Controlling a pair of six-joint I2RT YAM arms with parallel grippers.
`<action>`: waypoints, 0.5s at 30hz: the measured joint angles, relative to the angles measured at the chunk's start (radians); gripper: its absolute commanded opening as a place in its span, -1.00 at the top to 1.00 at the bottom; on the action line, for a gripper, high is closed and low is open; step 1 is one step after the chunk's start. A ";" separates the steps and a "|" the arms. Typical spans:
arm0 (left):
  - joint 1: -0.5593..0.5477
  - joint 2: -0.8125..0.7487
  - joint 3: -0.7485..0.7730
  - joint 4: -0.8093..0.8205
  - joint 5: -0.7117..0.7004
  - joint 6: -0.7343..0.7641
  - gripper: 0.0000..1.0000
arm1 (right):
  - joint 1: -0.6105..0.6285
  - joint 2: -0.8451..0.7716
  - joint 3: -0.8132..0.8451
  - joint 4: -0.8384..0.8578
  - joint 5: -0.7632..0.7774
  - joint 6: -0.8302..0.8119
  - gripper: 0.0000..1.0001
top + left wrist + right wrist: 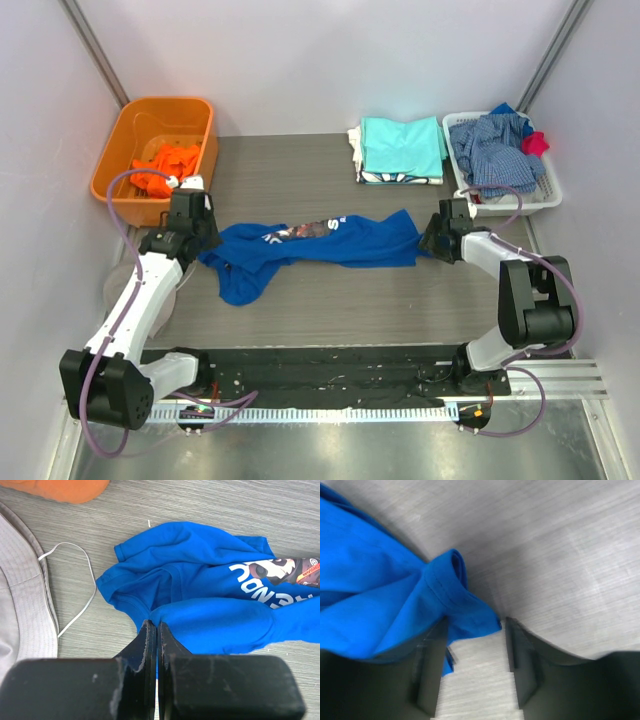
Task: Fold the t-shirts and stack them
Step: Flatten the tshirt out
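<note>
Our left gripper [152, 630] is pinching the blue t-shirt [210, 580] by its edge, jaws shut; our right gripper [476, 625] is straddling the far corner, jaws apart. The shirt is lying stretched but unfolded across the table [300, 180]. A folded stack [402, 145] is sitting behind it, and an orange t-shirt [165, 165] is waiting in the bin [118, 150]. We are judging the job roughly halfway.

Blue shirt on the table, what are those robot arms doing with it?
Two robot arms are working on the blue t-shirt, which lies stretched and crumpled across the table. The left end effector is shut on its left end. The right end effector is at its right end with the jaws apart around a hem corner, not clamped yet. At the back sits a folded pile of shirts, aqua on top, so this one is not yet folded.
</note>
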 measured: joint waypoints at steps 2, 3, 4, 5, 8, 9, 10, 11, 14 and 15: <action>0.000 0.000 -0.003 0.000 0.002 0.000 1.00 | 0.000 0.002 0.002 0.017 -0.006 -0.002 -0.40; 0.000 0.000 -0.005 0.000 0.004 0.000 1.00 | 0.000 0.002 0.002 0.022 -0.009 -0.003 -0.47; 0.000 0.000 -0.006 0.000 0.005 0.000 1.00 | 0.000 -0.001 0.002 0.023 -0.010 -0.004 -0.48; 0.000 0.000 -0.006 0.000 0.007 0.000 1.00 | 0.000 -0.003 0.002 0.023 -0.010 -0.005 -0.50; 0.000 0.000 -0.006 0.000 0.008 0.000 1.00 | 0.000 -0.035 -0.017 -0.003 -0.009 -0.006 -0.50; 0.000 0.000 -0.006 0.000 0.008 0.000 1.00 | 0.000 -0.050 -0.022 -0.019 -0.008 -0.006 -0.50; 0.000 0.000 -0.006 0.000 0.009 0.000 1.00 | 0.000 -0.066 -0.026 -0.034 -0.008 -0.005 -0.51; 0.000 0.000 -0.006 0.000 0.009 0.000 1.00 | 0.000 -0.080 -0.027 -0.043 -0.006 -0.006 -0.50; 0.000 0.000 -0.006 0.000 0.012 0.000 1.00 | 0.000 -0.124 -0.028 -0.060 -0.002 -0.006 -0.51; 0.000 0.000 -0.006 0.000 0.015 0.000 1.00 | 0.000 -0.132 -0.027 -0.061 0.003 -0.006 -0.50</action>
